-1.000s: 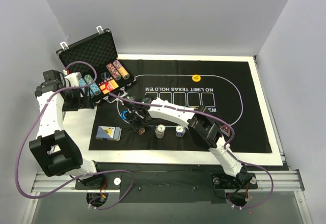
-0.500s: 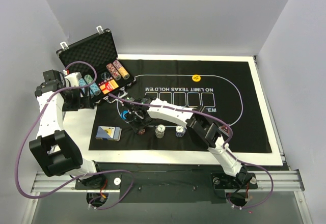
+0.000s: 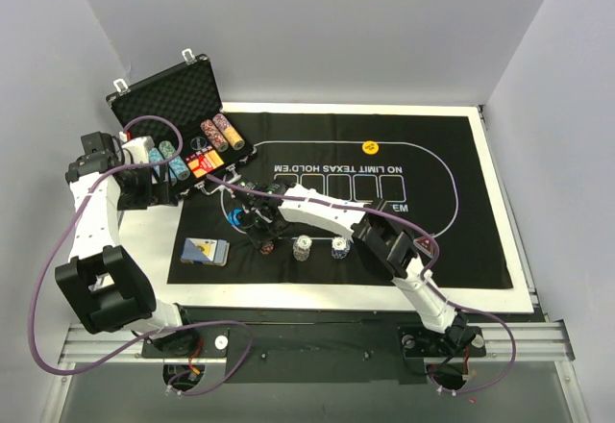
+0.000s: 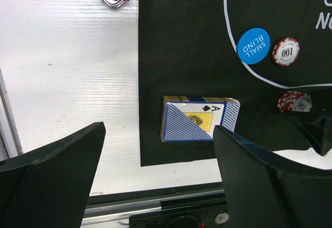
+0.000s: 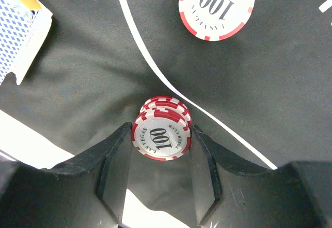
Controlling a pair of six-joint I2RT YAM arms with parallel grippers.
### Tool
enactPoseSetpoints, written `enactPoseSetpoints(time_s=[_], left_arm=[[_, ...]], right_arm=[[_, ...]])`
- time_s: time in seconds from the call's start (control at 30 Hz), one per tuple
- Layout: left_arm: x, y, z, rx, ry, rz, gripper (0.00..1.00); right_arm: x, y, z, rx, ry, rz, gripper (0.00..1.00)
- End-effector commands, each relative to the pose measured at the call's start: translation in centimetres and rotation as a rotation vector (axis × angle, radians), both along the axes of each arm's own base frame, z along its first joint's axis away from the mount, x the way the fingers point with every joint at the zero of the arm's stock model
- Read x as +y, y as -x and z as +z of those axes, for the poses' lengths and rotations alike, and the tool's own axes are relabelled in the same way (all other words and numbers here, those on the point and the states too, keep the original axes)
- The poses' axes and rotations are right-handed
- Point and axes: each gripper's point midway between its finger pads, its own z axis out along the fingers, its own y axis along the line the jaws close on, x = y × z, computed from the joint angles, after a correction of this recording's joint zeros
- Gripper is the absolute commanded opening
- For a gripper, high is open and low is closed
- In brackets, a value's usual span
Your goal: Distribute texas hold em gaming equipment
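A stack of red-and-white 100 chips (image 5: 163,134) stands on the black mat beside the white oval line, and my right gripper (image 5: 161,130) is shut on it, one finger touching each side. The same stack (image 4: 293,101) shows in the left wrist view and sits under the right gripper (image 3: 261,233) in the top view. A single red chip (image 5: 217,5) and the blue SMALL BLIND button (image 4: 253,45) lie just beyond. The blue-backed card deck (image 4: 199,118) rests near the mat's front left corner. My left gripper (image 4: 158,134) hangs open and empty, high beside the case (image 3: 144,185).
The open black case (image 3: 168,91) at the back left holds several rows of chips (image 3: 221,133). Two more chip stacks (image 3: 303,247) (image 3: 339,248) stand on the mat to the right of the held stack. A yellow button (image 3: 370,147) lies at the oval's far side.
The right arm's elbow has shifted very slightly; its gripper stays shut on the red stack. The left arm has not moved.
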Motion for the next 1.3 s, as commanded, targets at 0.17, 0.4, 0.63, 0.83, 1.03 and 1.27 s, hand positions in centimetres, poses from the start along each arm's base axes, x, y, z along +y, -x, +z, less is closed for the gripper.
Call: enactPoseSetpoints(time_s=[0.17,0.4,0.63,0.83,1.03,1.27], left_arm=[[0.2,-0.6,0.8,-0.050,-0.004,-0.012,0.97],[0.1,-0.7,0.9,-0.053,-0.003,-0.014,0.97],[0.3,-0.7,1.1,-0.056,-0.008,-0.010,0.97],[0.4,-0.8,1.2,-0.057,-0.012,-0.009,0.97],[0.5,-0.9,1.2,-0.053,-0.013,-0.008,0.97],[0.6,-1.0,1.0,-0.045,-0.018,-0.007,0.97]], right_arm=[[-0.4,-0.3,1.4,-0.021,0.000,-0.008,0.42],[-0.4,-0.7,2.0,-0.036,-0.010,-0.017,0.36],[-0.6,-1.0,2.5,-0.040,-0.017,-0.027,0.24],[-2.2,-4.4,5.4,-0.032,-0.105,-0.147,0.08],[-7.1,-10.9,8.8,-0.084,-0.163,-0.306,0.06],[-18.7,-19.2,10.7,-0.153,-0.149,-0.604,0.05]])
